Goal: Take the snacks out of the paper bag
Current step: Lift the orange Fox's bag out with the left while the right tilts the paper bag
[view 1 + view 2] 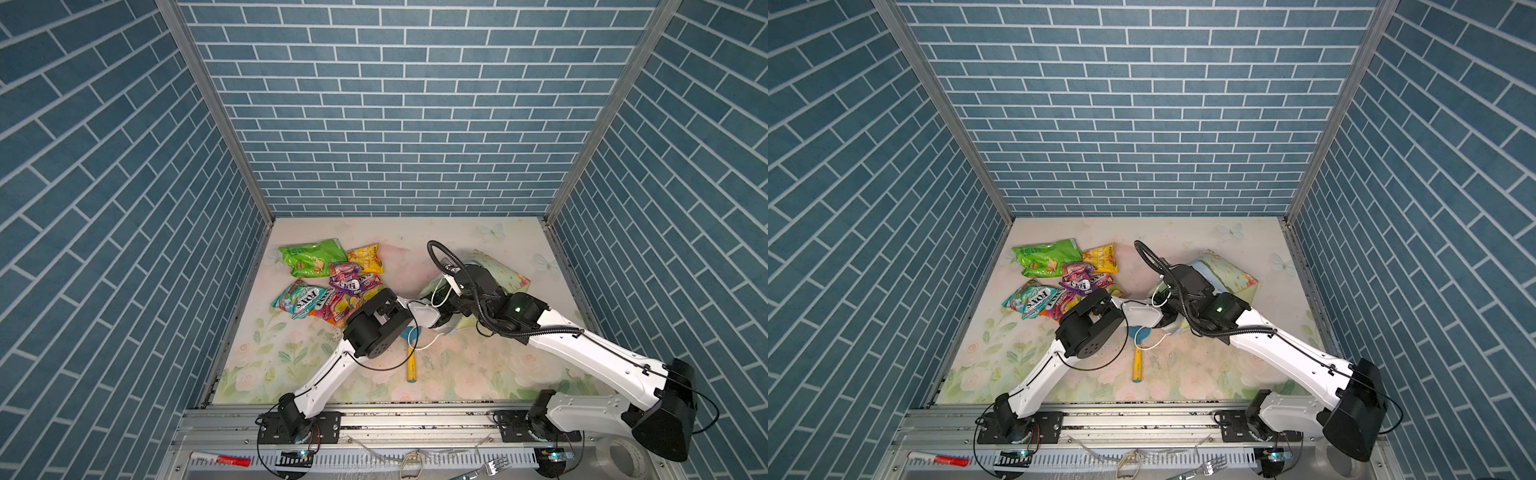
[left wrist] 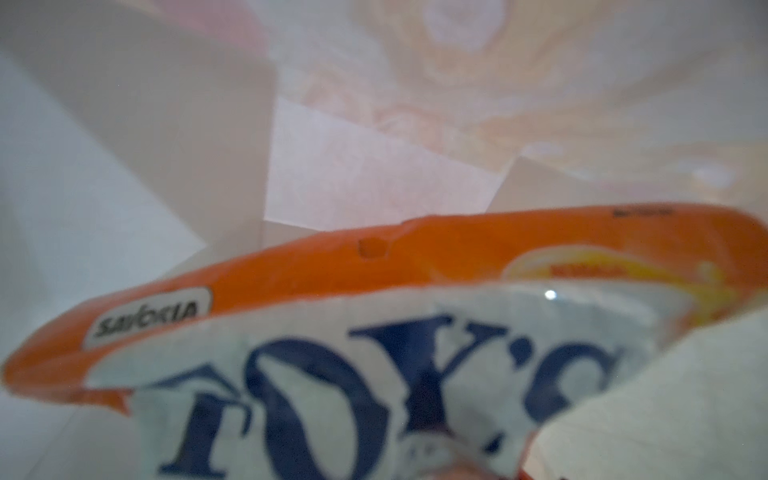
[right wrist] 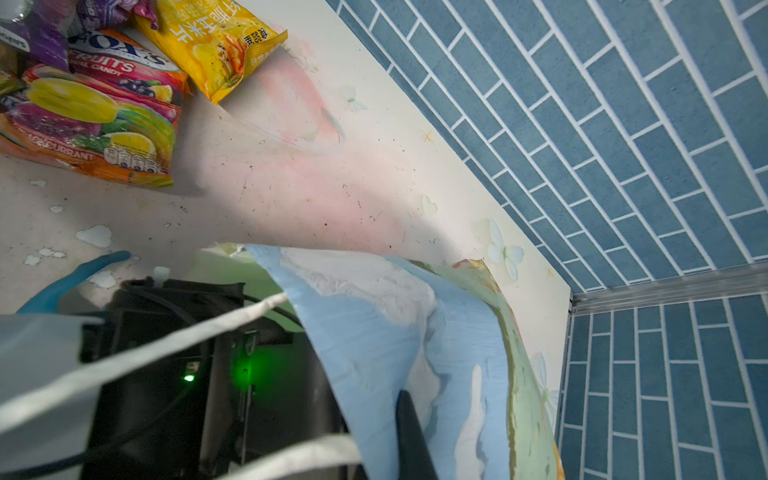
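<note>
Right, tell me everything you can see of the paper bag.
The paper bag lies on its side on the table's right, crumpled, printed with blue sky, white clouds and green-yellow bands, white inside. White cord handles hang at its mouth. The left arm reaches inside, where an orange packet lies; the right end effector pinches its wall.
</note>
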Robot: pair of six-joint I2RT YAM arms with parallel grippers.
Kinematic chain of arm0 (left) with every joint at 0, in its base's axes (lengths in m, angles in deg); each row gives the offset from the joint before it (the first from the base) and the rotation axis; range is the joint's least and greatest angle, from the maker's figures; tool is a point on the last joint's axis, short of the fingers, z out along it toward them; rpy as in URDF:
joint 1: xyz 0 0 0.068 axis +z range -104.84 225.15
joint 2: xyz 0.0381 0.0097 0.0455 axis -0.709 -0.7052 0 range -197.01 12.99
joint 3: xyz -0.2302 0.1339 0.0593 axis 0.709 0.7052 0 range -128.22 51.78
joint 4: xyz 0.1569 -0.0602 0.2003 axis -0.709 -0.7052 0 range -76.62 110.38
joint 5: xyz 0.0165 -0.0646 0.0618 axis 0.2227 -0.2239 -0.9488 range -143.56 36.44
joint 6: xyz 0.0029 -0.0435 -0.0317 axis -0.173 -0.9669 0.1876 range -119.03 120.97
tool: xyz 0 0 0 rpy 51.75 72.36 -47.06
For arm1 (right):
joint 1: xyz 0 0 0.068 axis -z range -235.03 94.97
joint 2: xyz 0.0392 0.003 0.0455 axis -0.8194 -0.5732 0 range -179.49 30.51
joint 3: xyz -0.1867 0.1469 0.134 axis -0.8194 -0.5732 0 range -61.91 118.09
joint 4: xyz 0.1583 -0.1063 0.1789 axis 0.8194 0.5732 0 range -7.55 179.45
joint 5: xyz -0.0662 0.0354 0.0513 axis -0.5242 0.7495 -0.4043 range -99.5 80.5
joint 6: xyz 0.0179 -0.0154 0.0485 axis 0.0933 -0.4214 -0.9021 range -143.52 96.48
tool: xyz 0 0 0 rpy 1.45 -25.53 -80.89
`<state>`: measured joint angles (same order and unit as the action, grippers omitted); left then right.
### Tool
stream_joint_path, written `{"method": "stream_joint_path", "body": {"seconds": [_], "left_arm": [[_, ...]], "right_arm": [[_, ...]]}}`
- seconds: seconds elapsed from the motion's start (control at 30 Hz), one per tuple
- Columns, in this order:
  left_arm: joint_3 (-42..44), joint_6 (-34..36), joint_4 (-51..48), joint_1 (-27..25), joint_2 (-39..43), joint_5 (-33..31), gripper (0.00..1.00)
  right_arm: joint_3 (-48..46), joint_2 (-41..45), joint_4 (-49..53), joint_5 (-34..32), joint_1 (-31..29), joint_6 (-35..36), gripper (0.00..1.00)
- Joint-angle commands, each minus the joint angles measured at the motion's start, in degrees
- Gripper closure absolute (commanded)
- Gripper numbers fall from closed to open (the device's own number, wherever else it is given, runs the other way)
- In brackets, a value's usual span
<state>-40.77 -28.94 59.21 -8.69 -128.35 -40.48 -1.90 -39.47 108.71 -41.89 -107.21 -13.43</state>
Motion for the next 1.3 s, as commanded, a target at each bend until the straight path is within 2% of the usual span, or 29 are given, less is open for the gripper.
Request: {"method": "stream_joint_path", "body": {"seconds": [0.0, 0.37, 0.7, 0.93, 1.27], "left_arm": [[1.4, 1.0, 2.3, 0.7, 3.5, -1.1, 1.00], [2.6, -0.1, 0.2, 1.3, 4.3, -1.1, 1.00], [7.0, -3.1, 2.0, 3.3, 7.2, 0.3, 1.00], [10.8, -8.6, 6.3, 6.5, 8.5, 1.5, 1.00], [14.7, -9.1, 8.6, 7.7, 11.4, 2.5, 1.00]], "right_arm": [[-0.3, 0.7, -2.0, -3.4, 0.1, -3.8, 1.00], [0.2, -1.9, -1.8, -6.8, 2.2, -11.5, 1.00], [-1.3, -2.1, -2.9, -8.5, 2.6, -11.0, 1.00], [-2.4, 0.0, -2.4, -8.5, 3.0, -12.6, 1.00], [-4.6, 1.9, -2.9, -8.0, 3.7, -12.1, 1.00]]}}
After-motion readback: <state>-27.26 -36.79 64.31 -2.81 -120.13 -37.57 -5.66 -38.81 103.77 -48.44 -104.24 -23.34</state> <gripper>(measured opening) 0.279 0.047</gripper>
